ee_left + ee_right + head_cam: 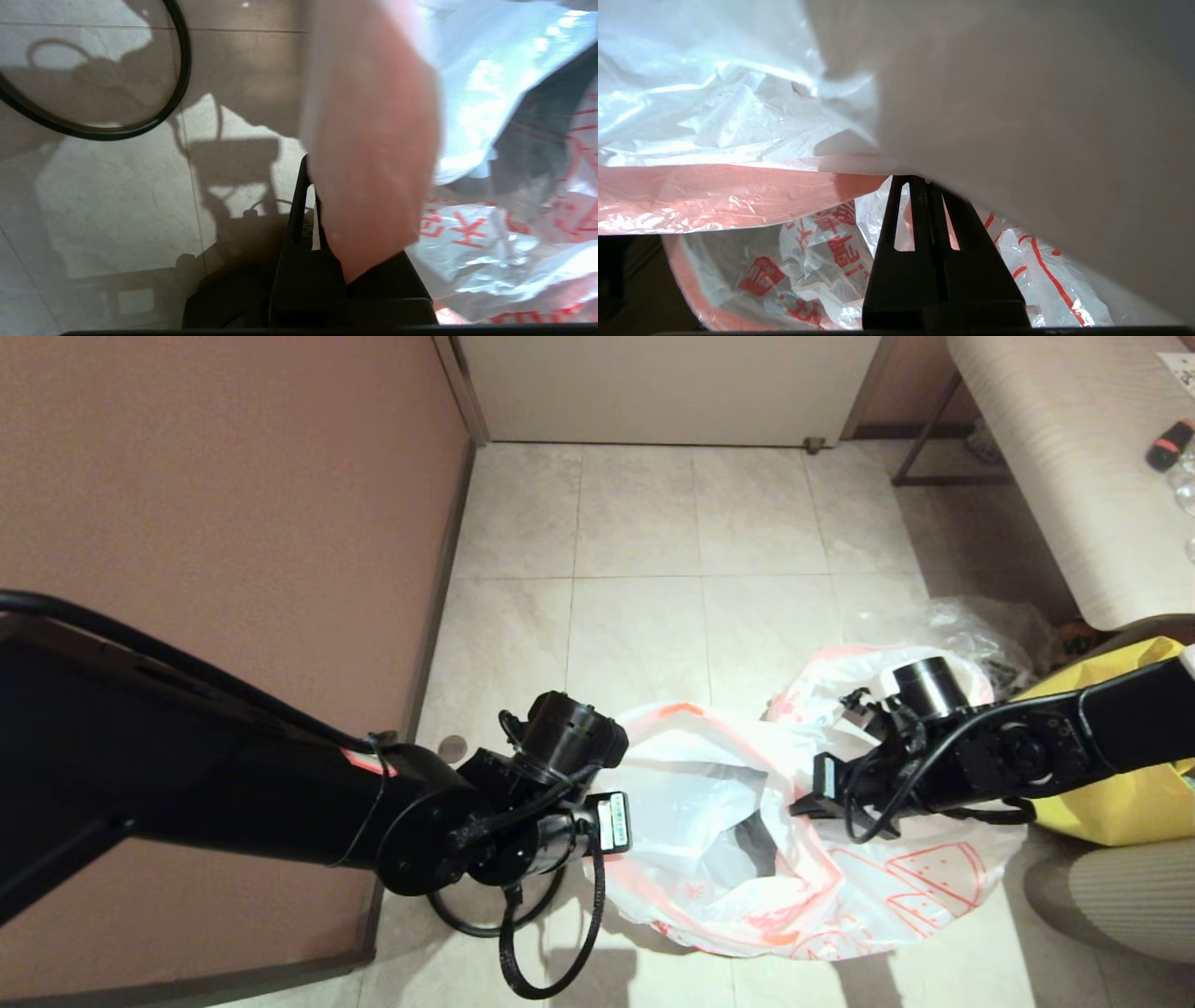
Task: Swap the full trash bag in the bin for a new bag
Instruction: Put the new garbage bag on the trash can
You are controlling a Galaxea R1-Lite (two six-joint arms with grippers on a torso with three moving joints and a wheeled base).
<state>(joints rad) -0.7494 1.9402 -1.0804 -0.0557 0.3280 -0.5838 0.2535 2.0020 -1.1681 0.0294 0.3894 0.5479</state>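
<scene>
The new bag [691,803] is thin white film with a pink rim and red print, and it hangs spread between my two grippers low over the tiled floor. My left gripper [607,854] is shut on its pink rim band [373,140] at the bag's left side. On the bag's right side my right gripper [805,803] is shut on the rim [738,196], with film draped over its fingertips. A dark patch [754,847] shows inside the bag's open mouth; I cannot tell whether it is the bin. The full trash bag is not recognisable in any view.
A crumpled clear bag [971,625] lies behind the right arm. A big yellow bag [1120,803] stands at the right, below a pale bench [1074,476]. A brown wall [233,523] runs along the left. Bare tiles [653,569] lie ahead.
</scene>
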